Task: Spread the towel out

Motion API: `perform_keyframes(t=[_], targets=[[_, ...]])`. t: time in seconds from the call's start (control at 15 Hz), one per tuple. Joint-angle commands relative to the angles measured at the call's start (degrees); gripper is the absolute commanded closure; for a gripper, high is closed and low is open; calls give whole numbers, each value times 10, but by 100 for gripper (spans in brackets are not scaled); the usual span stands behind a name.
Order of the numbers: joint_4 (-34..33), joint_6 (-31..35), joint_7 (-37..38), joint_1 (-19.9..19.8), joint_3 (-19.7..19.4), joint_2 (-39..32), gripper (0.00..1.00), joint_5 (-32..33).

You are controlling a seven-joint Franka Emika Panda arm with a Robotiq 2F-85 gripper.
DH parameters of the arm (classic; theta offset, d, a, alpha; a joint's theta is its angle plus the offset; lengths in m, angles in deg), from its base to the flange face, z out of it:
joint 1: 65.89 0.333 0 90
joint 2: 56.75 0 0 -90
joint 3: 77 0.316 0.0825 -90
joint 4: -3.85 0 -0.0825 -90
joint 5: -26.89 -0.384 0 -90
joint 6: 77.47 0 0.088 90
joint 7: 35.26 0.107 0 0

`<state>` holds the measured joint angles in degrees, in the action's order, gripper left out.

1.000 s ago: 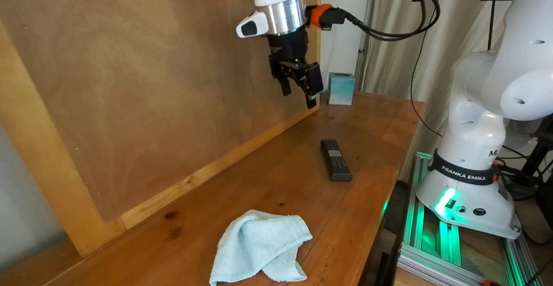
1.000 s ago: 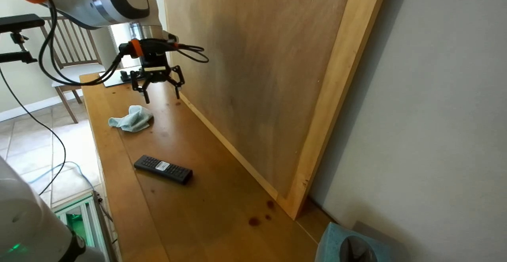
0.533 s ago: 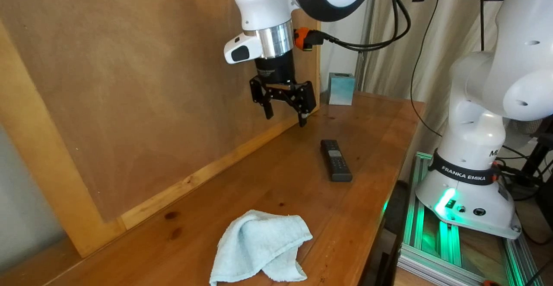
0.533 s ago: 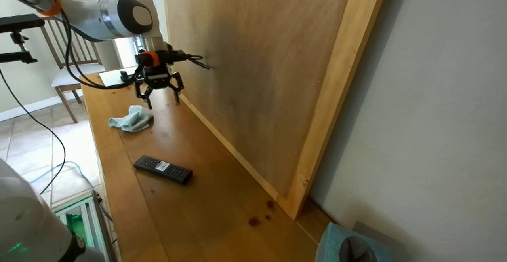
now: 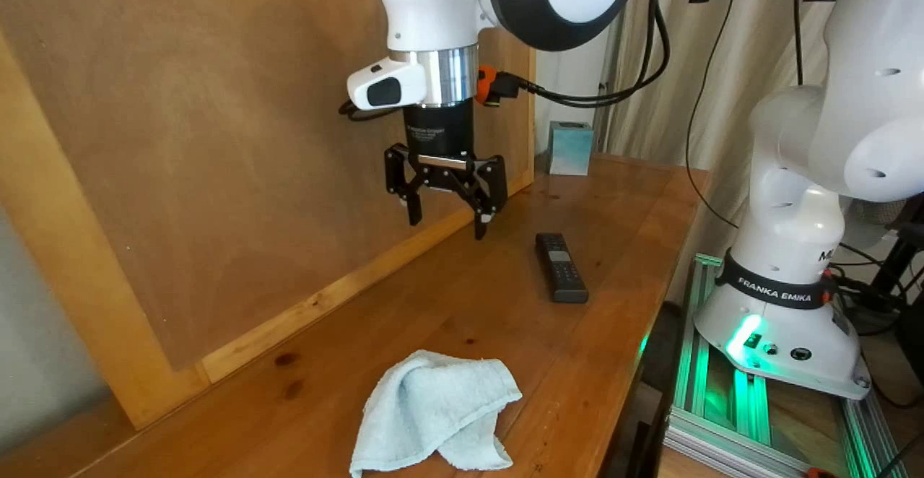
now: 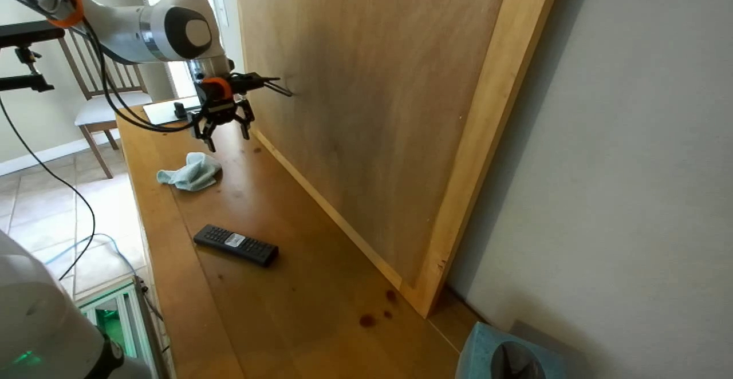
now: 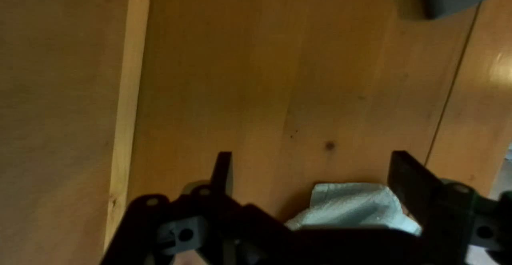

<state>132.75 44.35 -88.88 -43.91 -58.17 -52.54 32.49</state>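
Pale-blue terry towel (image 5: pixel 437 414) lay rumpled below and to one side of the end effector (image 5: pixel 447 228), spread and empty. It was probably light, limp, hardly slippery; a pinch at the raised fold (image 5: pixel 417 372), or better a corner (image 5: pixel 510 393), seemed surest.

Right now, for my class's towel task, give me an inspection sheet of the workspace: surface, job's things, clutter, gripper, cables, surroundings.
Surface: wooden table, with dark knots.
Job's things: pale blue towel, crumpled on the table, not yet spread.
Clutter: black remote, lying on the table; blue box, standing at one end; pale flat item, too small to identify.
Gripper: open, hanging above the table, holding nothing, not touching the towel.
Cables: black, looping beside the arm, apart from the towel.
Surroundings: framed wooden board, upright along one side of the table; chair nearby; light curtain.
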Motion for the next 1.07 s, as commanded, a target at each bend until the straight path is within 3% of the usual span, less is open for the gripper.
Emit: perform_keyframes(t=[0.0,0.27,0.33,0.47,0.53,1.0], targets=[[-4,20,-28,2,1,-25,0,-84],[-17,12,-94,0,8,-55,0,-164],[-22,9,-140,0,11,-65,0,-177],[-27,18,-191,0,19,-80,0,-150],[-10,10,-142,-3,18,-57,0,-149],[-21,13,-179,-4,23,-74,0,-148]])
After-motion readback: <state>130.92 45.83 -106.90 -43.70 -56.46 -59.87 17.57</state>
